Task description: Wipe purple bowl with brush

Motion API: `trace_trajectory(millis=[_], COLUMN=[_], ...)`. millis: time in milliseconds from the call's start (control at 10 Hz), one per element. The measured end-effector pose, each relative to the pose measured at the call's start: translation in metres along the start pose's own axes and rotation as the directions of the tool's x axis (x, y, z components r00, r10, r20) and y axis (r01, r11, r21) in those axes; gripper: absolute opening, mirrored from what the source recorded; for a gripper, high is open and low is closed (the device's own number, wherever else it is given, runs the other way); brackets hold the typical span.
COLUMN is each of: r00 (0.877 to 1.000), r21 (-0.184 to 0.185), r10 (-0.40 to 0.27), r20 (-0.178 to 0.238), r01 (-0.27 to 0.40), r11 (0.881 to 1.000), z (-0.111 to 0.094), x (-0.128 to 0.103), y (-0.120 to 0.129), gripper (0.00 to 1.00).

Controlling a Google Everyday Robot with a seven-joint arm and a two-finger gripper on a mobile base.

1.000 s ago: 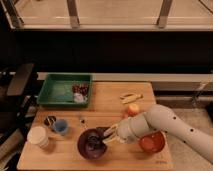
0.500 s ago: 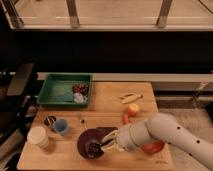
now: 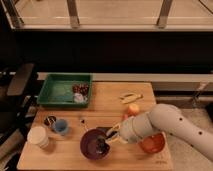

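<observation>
The purple bowl [image 3: 94, 144] sits near the front edge of the wooden table [image 3: 105, 105], left of the orange bowl [image 3: 154, 143]. My gripper [image 3: 113, 135] comes in from the right on the white arm [image 3: 165, 125] and hangs over the purple bowl's right rim. It holds a dark brush [image 3: 103, 143] whose head reaches down into the bowl. The small blue cup [image 3: 61, 126] stands to the left of the bowl.
A green tray [image 3: 64, 90] with small items stands at the back left. A white cup [image 3: 38, 136] and a dark small object [image 3: 49, 120] are at the front left. A banana [image 3: 131, 97] and an orange item [image 3: 133, 109] lie at the right.
The arm has risen slightly and the brush has shifted slightly inside the purple bowl. The bowl has shifted slightly right and other things have stayed put.
</observation>
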Motion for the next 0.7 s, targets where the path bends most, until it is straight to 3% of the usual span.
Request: trace_trajectory(millis=[200,400,600,700], r00=[1.0,0.999,0.997,0.997], r21=[-0.043,-0.076,-0.104,-0.099], r10=[-0.013,-0.011,-0.001,0.006], r20=[0.026,0.052,0.074,0.08], r01=[0.014,0.015,0.009,0.002], r11=[0.999,0.997,0.995,0.995], z=[0.016,0.031,0.041,0.039], x=[0.003,0.009,0.01,0.011], y=[-0.015,-0.014,0.003,0.013], gripper=[0.0,0.0,0.0,0.0])
